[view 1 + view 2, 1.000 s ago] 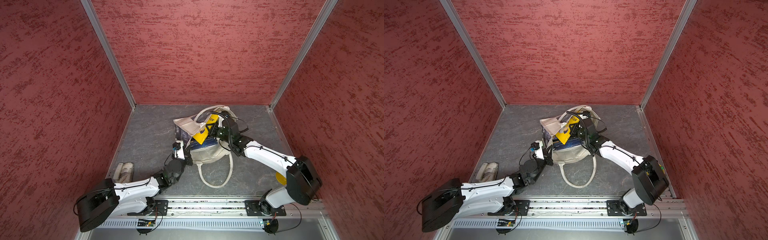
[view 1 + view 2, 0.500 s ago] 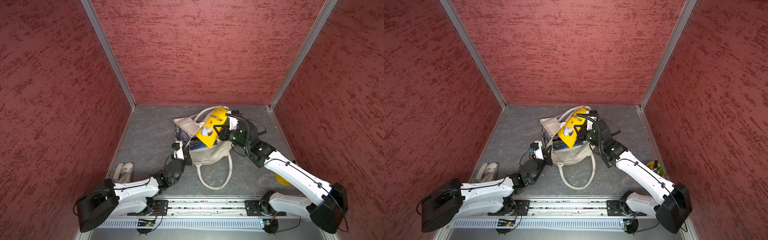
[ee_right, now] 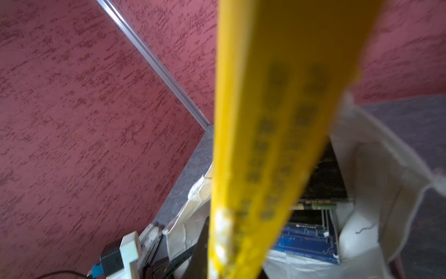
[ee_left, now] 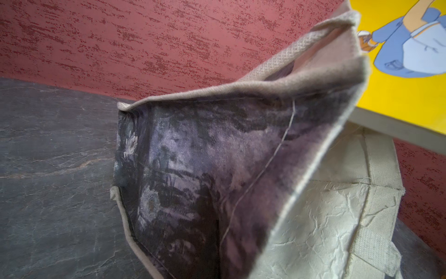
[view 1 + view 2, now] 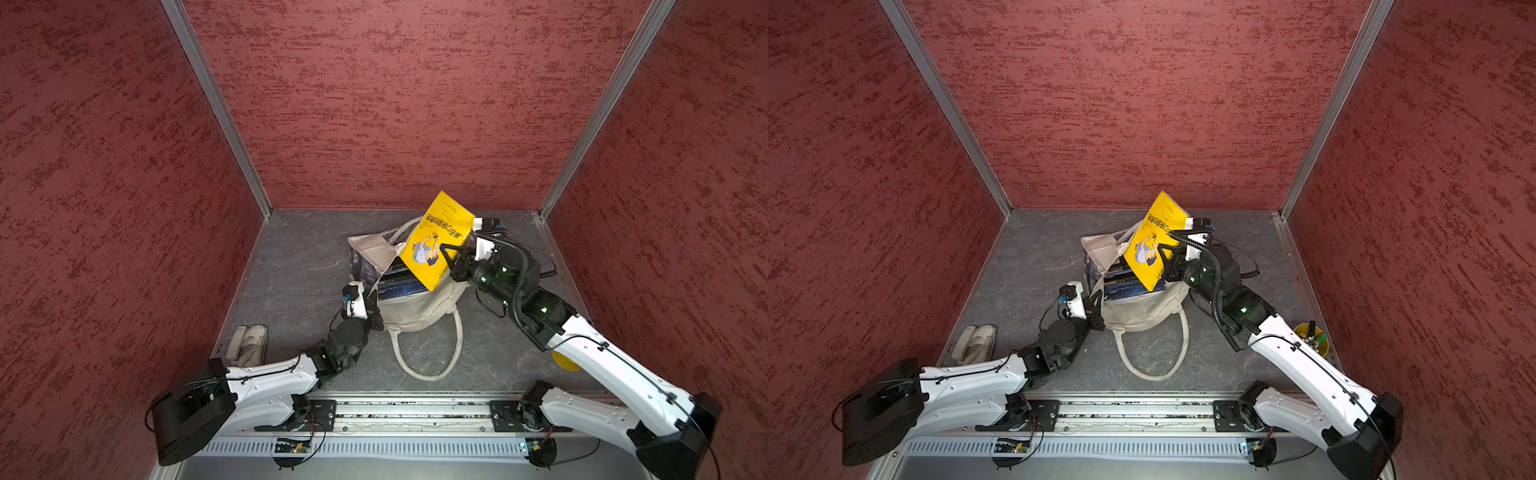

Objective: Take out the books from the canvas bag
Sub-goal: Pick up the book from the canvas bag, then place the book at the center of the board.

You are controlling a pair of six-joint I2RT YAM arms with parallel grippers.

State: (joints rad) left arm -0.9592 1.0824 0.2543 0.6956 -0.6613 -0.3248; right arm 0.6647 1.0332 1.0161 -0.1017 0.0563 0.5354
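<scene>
In both top views the canvas bag (image 5: 419, 311) sits mid-frame on the floor, mouth toward the back wall. Its handle loop (image 5: 428, 365) lies on the floor below it, toward the rail. Stacked books (image 5: 401, 284) lie inside the bag's mouth. Raised book (image 5: 436, 245) tilts above the stack, lower corner over the bag, right edge between the jaws of the right gripper (image 5: 448, 255), which comes in from lower right. Left gripper (image 5: 372, 301) touches the bag's left rim, arm from lower left. A pale object lies lower left by the side wall, well apart from the bag. Small bucket (image 5: 1312, 338) stands at right, just beside the right arm.
</scene>
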